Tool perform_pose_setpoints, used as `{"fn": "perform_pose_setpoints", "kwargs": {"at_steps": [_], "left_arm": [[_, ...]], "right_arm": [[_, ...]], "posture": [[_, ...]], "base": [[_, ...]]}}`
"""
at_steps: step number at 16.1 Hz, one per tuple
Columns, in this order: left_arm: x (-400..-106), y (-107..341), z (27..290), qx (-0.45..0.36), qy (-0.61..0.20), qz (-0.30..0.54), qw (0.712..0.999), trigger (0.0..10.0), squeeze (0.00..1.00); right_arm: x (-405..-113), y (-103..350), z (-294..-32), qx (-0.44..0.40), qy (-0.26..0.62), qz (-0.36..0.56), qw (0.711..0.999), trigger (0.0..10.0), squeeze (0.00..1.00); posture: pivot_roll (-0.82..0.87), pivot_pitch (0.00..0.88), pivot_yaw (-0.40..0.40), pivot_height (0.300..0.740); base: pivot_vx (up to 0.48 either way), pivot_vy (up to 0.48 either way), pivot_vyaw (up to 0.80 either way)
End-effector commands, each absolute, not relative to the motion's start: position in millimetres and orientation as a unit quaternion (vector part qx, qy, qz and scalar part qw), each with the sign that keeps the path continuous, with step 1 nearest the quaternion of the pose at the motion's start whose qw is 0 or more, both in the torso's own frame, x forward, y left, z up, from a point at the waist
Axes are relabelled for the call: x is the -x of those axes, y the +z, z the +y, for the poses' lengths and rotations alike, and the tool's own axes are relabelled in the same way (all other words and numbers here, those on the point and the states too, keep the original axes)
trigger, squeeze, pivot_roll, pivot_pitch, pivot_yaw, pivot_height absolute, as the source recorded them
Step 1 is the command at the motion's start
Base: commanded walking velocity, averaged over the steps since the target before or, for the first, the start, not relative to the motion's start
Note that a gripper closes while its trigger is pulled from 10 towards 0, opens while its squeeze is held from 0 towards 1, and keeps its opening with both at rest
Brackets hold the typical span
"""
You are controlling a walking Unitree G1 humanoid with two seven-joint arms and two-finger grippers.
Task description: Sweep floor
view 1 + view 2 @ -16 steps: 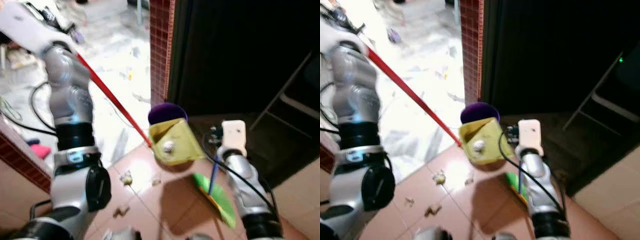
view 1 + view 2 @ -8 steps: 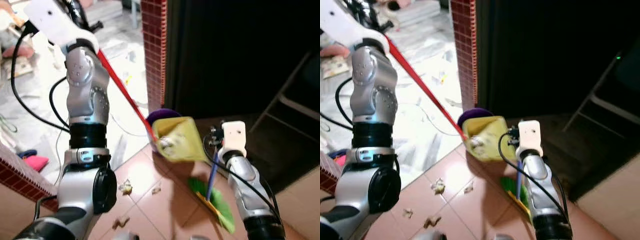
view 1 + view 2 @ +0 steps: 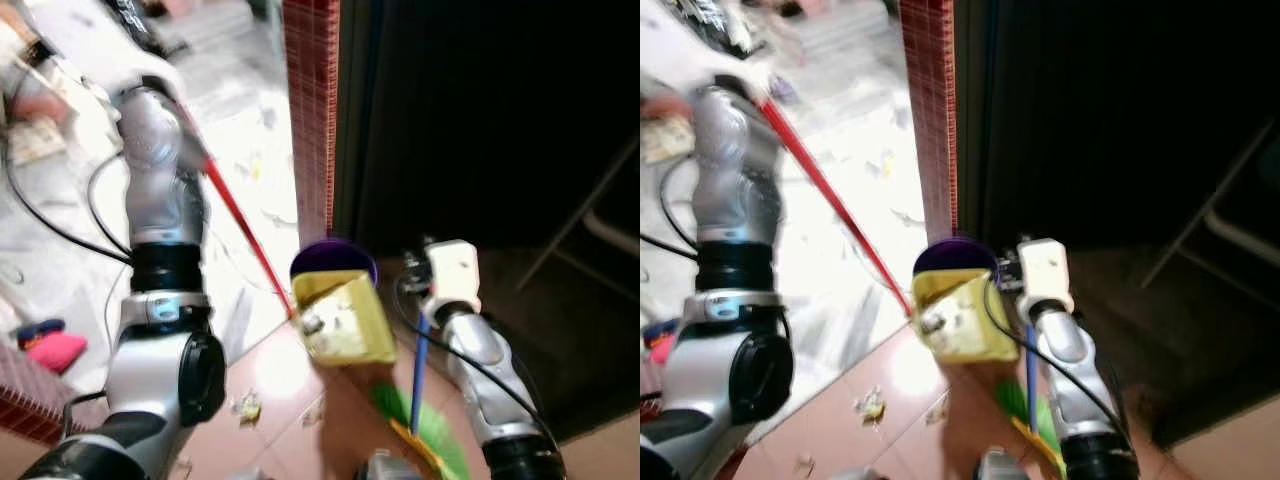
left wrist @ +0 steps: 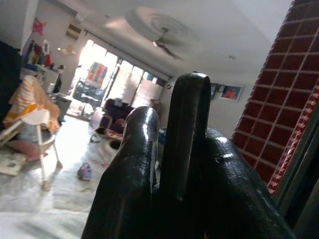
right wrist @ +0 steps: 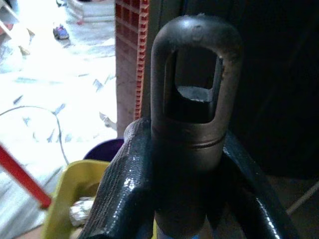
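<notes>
Tiled floor (image 3: 270,375), reddish underfoot and pale marble beyond, with scraps of litter (image 3: 246,407) lying near the left arm. Red brick pillar (image 3: 310,110) upright beside a dark doorway. Yellow dustpan (image 3: 345,318) on a long red handle (image 3: 235,225), raised and tilted over a purple bin (image 3: 333,258), crumpled litter inside. Green broom head (image 3: 425,430) low on the floor, on a blue stick (image 3: 420,360). Left gripper (image 4: 172,164) clamped around a dark rod between its fingers. Right gripper (image 5: 187,184) clamped on the broom's dark handle end (image 5: 194,99).
</notes>
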State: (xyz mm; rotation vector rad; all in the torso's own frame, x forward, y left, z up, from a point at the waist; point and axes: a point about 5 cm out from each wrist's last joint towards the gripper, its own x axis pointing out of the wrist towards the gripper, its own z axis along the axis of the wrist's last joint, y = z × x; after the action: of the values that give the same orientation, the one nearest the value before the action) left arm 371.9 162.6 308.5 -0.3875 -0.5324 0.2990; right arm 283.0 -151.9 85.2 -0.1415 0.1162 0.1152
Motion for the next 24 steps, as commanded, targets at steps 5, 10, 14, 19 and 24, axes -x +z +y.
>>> {"fn": "perform_pose_setpoints", "kwargs": {"at_steps": [5, 10, 14, 19, 24], "left_arm": [[-363.6, 332.9, 167.8, 0.206, 0.154, -0.314, 0.914, 10.0, 0.00], [-360.4, 346.4, 173.4, 0.148, 0.181, -0.355, 0.905, 10.0, 0.00], [-357.6, 349.6, 161.9, 0.088, 0.196, -0.383, 0.898, 10.0, 0.00], [-355.3, 353.8, 164.7, 0.042, 0.228, -0.406, 0.884, 10.0, 0.00], [-357.0, 340.4, 140.9, 0.040, 0.201, -0.403, 0.892, 10.0, 0.00]], "right_arm": [[-283.1, 88.2, -142.8, 0.062, 0.080, 0.050, 0.994, 10.0, 0.00], [-282.5, 88.5, -141.5, 0.057, 0.088, 0.051, 0.993, 10.0, 0.00], [-282.0, 88.9, -142.3, 0.057, 0.086, 0.050, 0.993, 10.0, 0.00], [-280.7, 88.7, -144.1, 0.059, 0.085, 0.051, 0.993, 10.0, 0.00], [-281.2, 89.4, -144.5, 0.062, 0.083, 0.048, 0.993, 10.0, 0.00]], "posture": [[-0.05, 0.000, 0.041, 0.740], [-0.05, 0.000, 0.040, 0.740], [-0.06, 0.000, 0.041, 0.740], [-0.07, 0.000, 0.043, 0.740], [-0.08, 0.000, 0.045, 0.740]], "base": [[0.480, 0.000, 0.00], [0.137, 0.000, 0.00], [0.000, 0.000, 0.00], [0.000, 0.000, 0.00], [0.000, 0.000, 0.00]]}}
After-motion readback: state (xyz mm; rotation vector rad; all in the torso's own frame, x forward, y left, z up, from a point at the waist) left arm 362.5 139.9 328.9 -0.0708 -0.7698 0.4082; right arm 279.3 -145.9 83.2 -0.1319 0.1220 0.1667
